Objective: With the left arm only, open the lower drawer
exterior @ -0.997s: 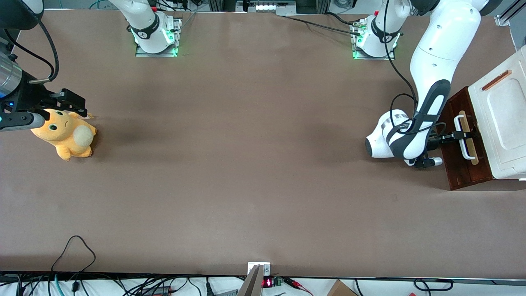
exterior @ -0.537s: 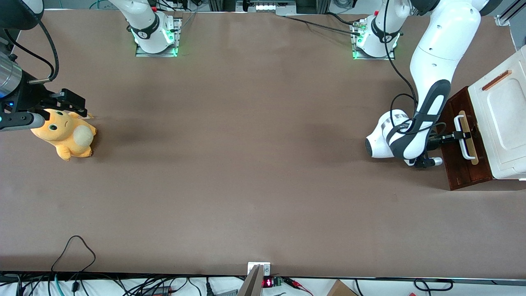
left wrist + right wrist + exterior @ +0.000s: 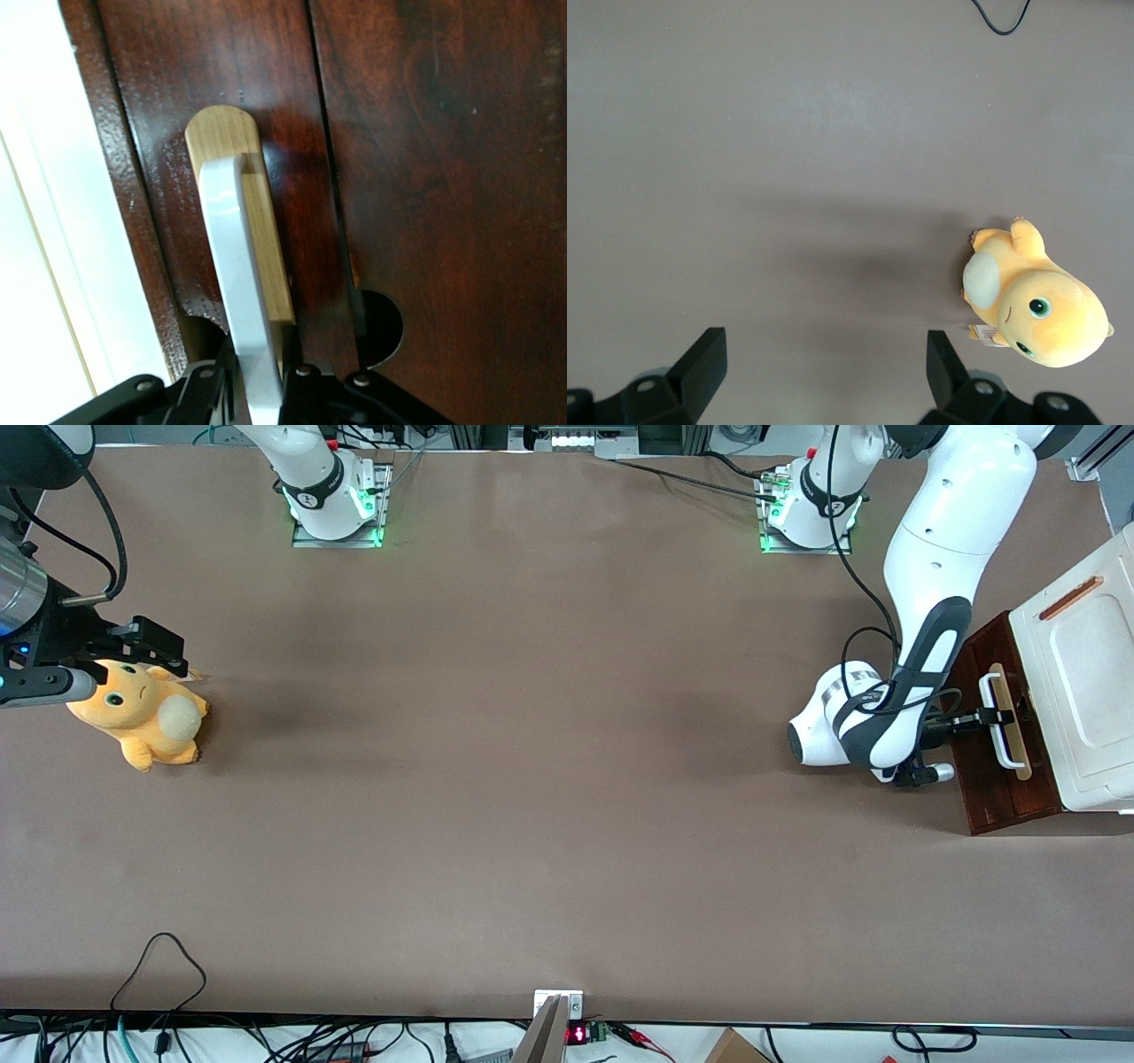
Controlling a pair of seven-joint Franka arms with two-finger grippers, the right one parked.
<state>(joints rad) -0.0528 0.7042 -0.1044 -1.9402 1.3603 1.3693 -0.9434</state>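
- Nearest the front camera: bare brown desk [image 3: 532, 824], nothing of the task on it there.
- Farther in, at the working arm's end: lower drawer [image 3: 997, 779] with dark reddish front, sitting under the white boxy top [image 3: 1085, 691]; apparently shut or barely started, no pale inside showing.
- At the drawer front: left arm [image 3: 930, 584] bent down, pincer [image 3: 990, 717] reaching the white loop handle [image 3: 235, 283] on its pale wood strip [image 3: 261, 239].
- Pincer state: fingers [image 3: 199, 390] clenched on the white loop handle, one on each side of it, judging by the wrist view.
- Done: reach and grip. Left: the whole pull outward.
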